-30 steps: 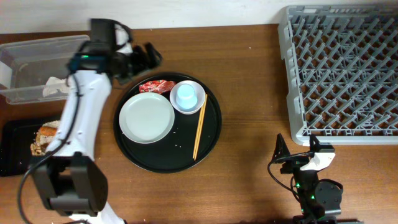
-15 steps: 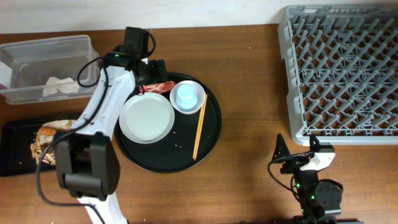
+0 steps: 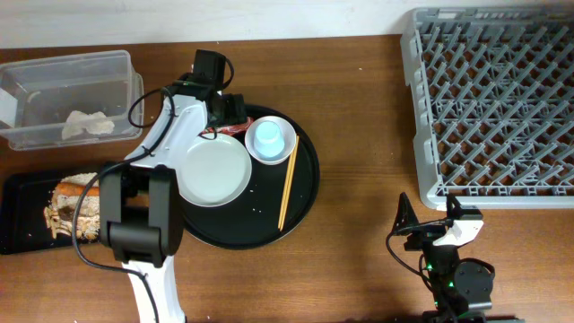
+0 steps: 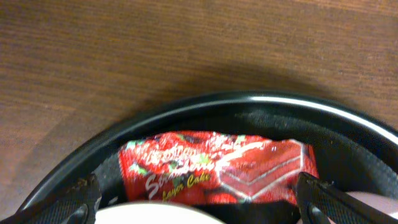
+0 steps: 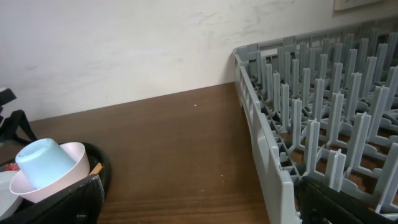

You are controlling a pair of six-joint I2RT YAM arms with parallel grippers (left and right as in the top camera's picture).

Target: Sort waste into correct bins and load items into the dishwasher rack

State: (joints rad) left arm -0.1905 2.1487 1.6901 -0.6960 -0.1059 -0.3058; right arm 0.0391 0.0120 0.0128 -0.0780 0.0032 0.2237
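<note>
The red wrapper lies at the back edge of the round black tray, just behind the white plate. My left gripper is low over it and open, one finger on each side of the wrapper, not touching it. The white bowl holds the light blue cup. The chopsticks lie to their right. My right gripper is open and empty near the front edge, in front of the grey rack's front-left corner.
The clear tub at the far left holds the crumpled napkin. The shallow black tray in front of it holds rice-like crumbs, brown scraps and an orange piece. The rack's wall stands close ahead of the right gripper.
My left arm has swung right from beside the clear tub to the back edge of the round tray, down over the red wrapper. The right arm has not moved.
</note>
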